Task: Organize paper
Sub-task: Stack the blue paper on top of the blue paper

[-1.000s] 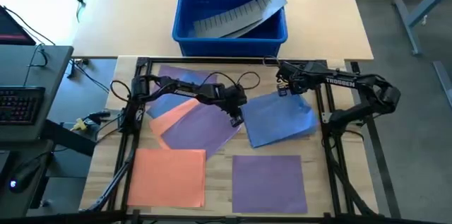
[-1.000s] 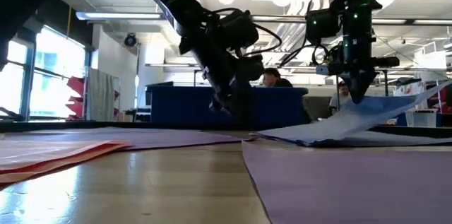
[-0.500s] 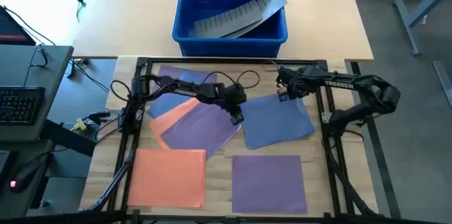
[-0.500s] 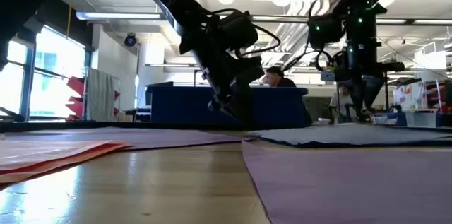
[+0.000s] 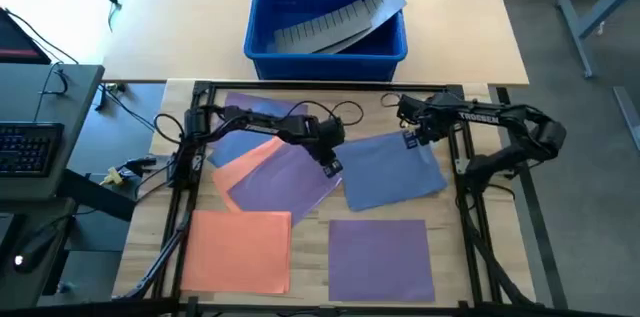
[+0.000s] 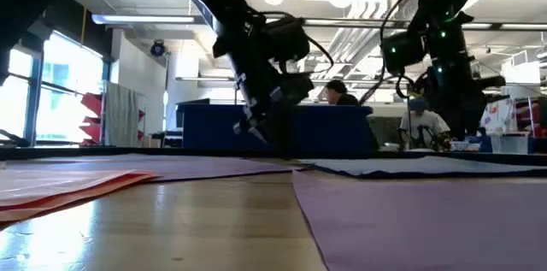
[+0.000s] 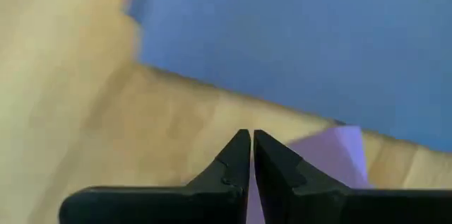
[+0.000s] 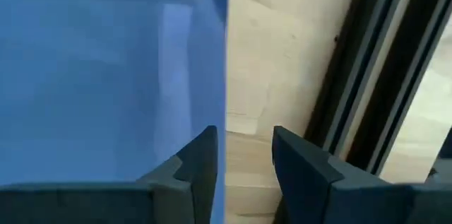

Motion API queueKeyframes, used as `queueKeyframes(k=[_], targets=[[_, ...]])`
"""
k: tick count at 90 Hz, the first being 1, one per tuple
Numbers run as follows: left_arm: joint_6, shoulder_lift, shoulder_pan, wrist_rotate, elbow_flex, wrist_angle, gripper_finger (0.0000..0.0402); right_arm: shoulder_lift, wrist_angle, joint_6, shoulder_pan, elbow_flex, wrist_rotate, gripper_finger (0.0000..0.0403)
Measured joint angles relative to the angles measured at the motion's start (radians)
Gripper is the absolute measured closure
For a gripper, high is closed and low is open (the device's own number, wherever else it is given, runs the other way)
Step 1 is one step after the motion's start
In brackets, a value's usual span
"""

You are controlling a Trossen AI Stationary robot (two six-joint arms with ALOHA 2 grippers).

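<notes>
Lifted a second ago, the blue sheet [image 5: 393, 168] now lies flat, slightly skewed, just beneath the right gripper [image 5: 412, 137], whose fingers stand parted and empty. Beside it, the left gripper [image 5: 331, 165] hovers closed above the tilted purple sheet.

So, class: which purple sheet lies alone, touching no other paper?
The front purple sheet, flat on bare table; the other purple sheet overlaps an orange sheet.

Taking the blue sheet [image 5: 393, 169] lying flat mid-table as landmark: a purple sheet [image 5: 288, 179] lies just left of it, overlapping an orange one [image 5: 252, 161] and another blue sheet [image 5: 243, 141]. Nearer the front edge lie an orange sheet [image 5: 240, 249] and a purple sheet [image 5: 381, 258].
</notes>
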Motion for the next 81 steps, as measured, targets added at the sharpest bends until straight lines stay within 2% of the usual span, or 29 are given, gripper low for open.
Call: queueKeyframes(k=[28, 41, 56, 67, 81], targets=[[-0.036, 0.008, -0.005, -0.013, -0.002, 0.063, 0.0401, 0.056, 0.040, -0.130, -0.058, -0.113, -0.052, 0.0397], [-0.073, 0.033, 0.002, -0.011, 0.000, 0.089, 0.0401, 0.052, 0.104, -0.148, -0.053, -0.147, -0.143, 0.0398], [-0.079, 0.050, 0.002, -0.003, 0.003, 0.095, 0.0401, 0.051, 0.104, -0.157, -0.025, -0.142, -0.169, 0.0402], [-0.081, 0.052, 0.002, -0.004, 0.001, 0.132, 0.0401, 0.047, 0.121, -0.183, -0.008, -0.119, -0.243, 0.0403], [-0.129, 0.057, 0.009, -0.006, 0.000, 0.185, 0.0401, 0.046, 0.123, -0.196, 0.007, -0.117, -0.259, 0.0403]])
